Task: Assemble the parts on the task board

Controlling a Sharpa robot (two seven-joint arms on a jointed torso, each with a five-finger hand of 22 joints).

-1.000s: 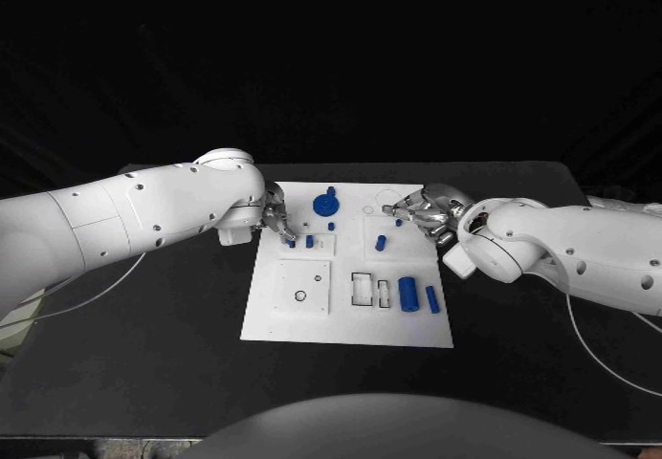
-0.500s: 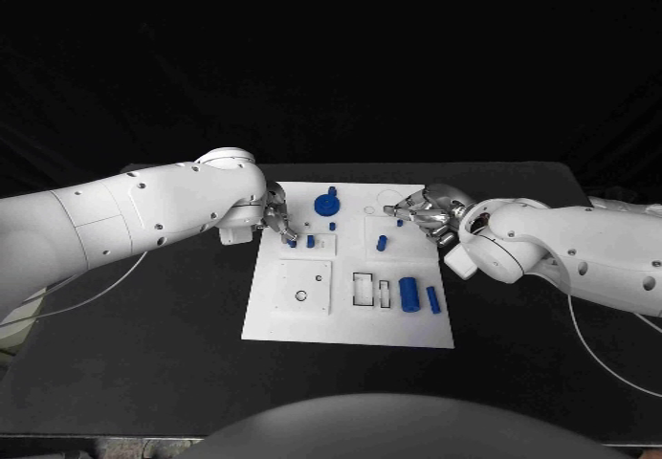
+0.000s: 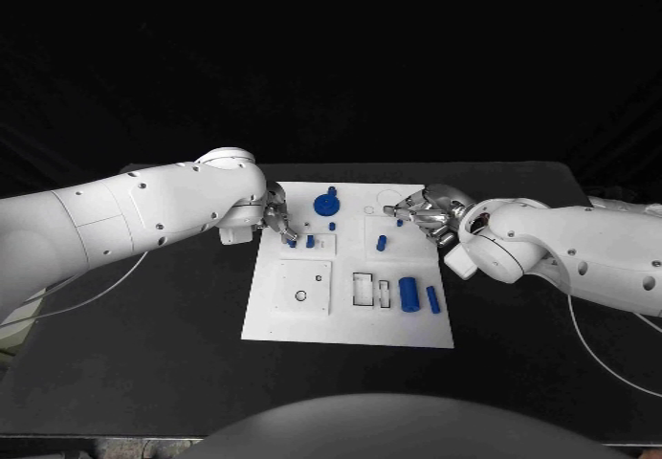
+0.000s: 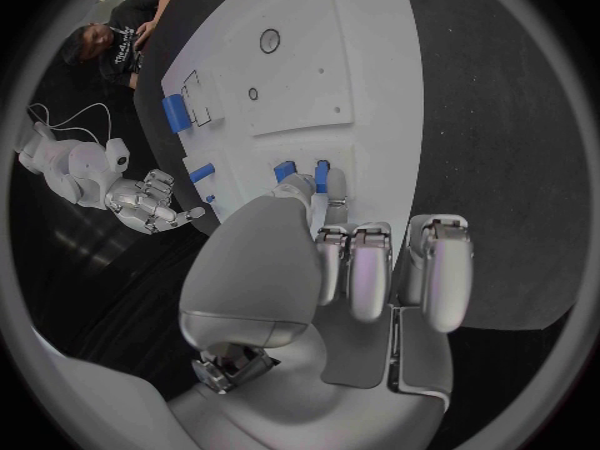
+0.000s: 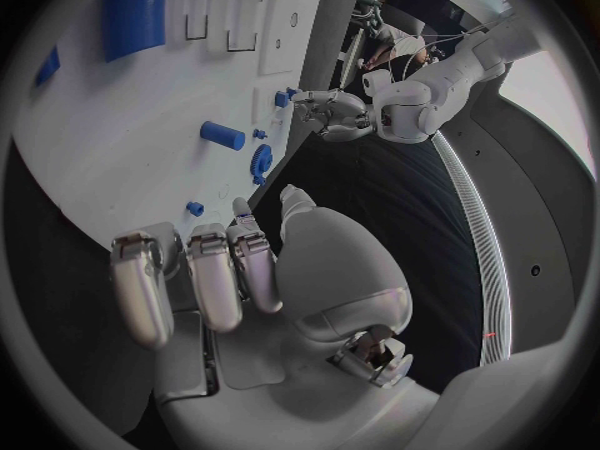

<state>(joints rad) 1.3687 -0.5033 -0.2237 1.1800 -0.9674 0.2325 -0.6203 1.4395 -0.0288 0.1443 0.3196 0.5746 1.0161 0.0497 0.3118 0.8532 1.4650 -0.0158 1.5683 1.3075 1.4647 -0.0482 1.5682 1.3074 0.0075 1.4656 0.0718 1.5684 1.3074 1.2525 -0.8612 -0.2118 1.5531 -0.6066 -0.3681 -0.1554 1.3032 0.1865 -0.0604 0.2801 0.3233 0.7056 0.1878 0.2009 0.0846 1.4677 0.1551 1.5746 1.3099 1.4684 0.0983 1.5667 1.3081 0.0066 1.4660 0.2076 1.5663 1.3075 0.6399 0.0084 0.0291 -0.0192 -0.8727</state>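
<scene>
Two hands, left hand [image 3: 277, 222] and right hand [image 3: 421, 210], hover empty with fingers apart over the task board's [image 3: 345, 320] far edge; the left wrist view shows two upright blue pegs [image 4: 304, 174] at its fingertips.

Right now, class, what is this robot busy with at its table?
It is assembling small blue parts on the white task board. The left hand works its fingertips at two small blue pegs near the board's far left corner. The right hand hovers over the far right corner beside a small blue part; whether it holds anything is unclear.

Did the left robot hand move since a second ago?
No. The left robot hand sits at the same spot by the task board's far left corner, beside the two small blue parts.
</scene>
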